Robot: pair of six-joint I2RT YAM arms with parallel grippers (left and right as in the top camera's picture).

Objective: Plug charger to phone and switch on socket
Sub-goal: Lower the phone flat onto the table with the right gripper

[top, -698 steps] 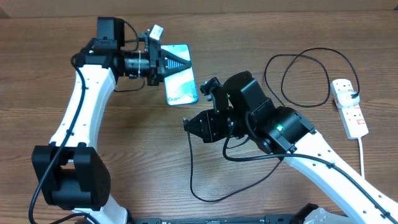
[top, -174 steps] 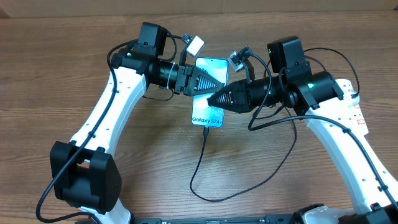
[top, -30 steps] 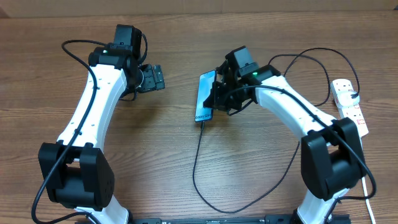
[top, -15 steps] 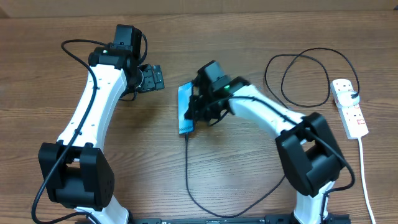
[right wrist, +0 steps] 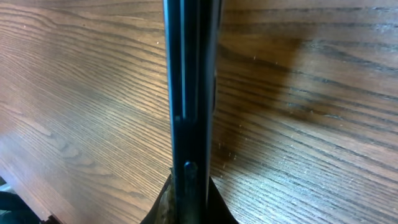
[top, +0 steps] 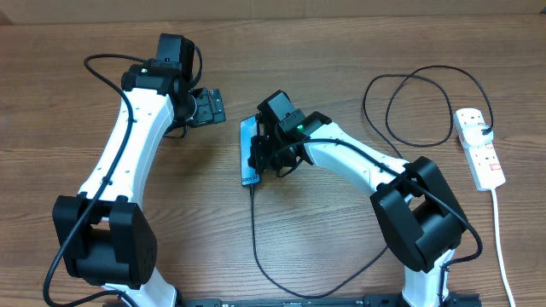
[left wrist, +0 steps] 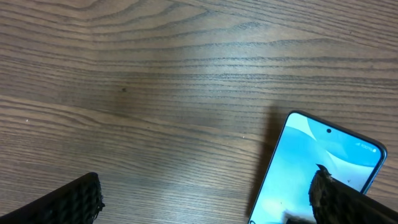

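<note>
While the right gripper clamps the phone by its sides, the handset stands on its long edge near the middle of the table, screen turned toward the left arm. Seen edge-on from the right wrist, the phone's thin black side runs straight up from between the gripper's fingers. The charger, a thin black cable, meets the phone's lower end with its tip, drops toward the near edge of the table, curves right under the right arm and loops again beside the socket. That white power strip lies flat at the far right, well apart from both grippers, a black plug in its upper end and a white cord trailing toward the front. The left gripper hangs beside the phone with its fingers spread wide and nothing between them; its camera catches the lit blue screen. The tabletop is brown wood grain.
</note>
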